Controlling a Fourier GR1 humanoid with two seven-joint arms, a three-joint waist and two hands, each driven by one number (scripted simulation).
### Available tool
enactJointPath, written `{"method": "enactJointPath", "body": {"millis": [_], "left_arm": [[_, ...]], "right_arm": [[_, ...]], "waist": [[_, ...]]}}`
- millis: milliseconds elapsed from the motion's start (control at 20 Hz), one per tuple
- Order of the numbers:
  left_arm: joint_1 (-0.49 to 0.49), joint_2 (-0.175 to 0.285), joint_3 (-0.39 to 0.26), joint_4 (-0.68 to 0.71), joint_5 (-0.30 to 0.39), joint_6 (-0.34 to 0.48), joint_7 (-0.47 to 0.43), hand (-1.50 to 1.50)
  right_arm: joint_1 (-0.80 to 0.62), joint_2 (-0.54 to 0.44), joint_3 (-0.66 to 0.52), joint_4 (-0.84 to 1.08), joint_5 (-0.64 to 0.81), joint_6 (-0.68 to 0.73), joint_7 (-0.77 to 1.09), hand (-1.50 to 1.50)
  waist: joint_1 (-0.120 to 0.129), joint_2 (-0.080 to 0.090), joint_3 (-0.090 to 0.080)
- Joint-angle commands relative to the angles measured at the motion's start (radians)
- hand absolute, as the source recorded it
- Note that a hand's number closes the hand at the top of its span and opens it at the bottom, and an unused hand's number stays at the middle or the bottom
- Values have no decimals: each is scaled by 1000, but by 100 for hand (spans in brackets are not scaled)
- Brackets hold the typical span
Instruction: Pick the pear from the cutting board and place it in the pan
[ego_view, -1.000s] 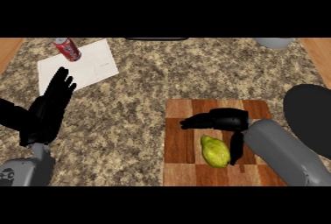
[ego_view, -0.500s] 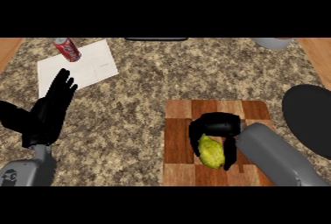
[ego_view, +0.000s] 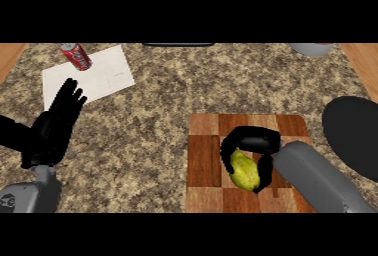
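Observation:
A yellow-green pear (ego_view: 244, 170) lies on the wooden cutting board (ego_view: 210, 145) at the lower middle right. My right hand (ego_view: 255, 140) is over it, with fingers curled down its left side and the thumb along its right side. The pear's top is hidden under the hand. A black pan (ego_view: 358, 135) shows at the right edge, partly cut off. My left hand (ego_view: 57, 120) stays open at the left, fingers up, well away from the board.
A white sheet (ego_view: 92, 77) with a red can (ego_view: 76, 56) standing on it sits at the back left. A grey object (ego_view: 310, 48) shows at the back right, a dark one (ego_view: 177, 44) at the back middle. Wooden strips edge the speckled counter on both sides.
My right hand has come down from behind the pear and its fingers have curled round it. The pear has stayed on the board. The left hand has not moved.

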Motion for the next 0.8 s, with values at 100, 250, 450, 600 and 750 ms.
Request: {"method": "enactJointPath", "body": {"millis": [100,250,450,600,750], "left_arm": [[55,-31,-16,-9,-28,25,-23,0],[68,4,36,9,-18,33,-11,0],[93,7,56,1,-21,53,-5,0],[108,20,82,9,-10,44,-24,0],[101,42,98,-8,2,38,4,0]], "right_arm": [[59,-57,-107,-51,9,-144,215,150],[84,-160,-139,2,124,-323,408,150],[62,-277,-203,-100,209,-480,566,150],[79,-312,-240,-243,247,-582,647,150],[113,-357,-262,-396,270,-597,749,150]], "waist": [[-38,-13,3],[-106,-44,-2],[-148,-68,-5],[-162,-65,-5],[-172,-65,-3]]}}
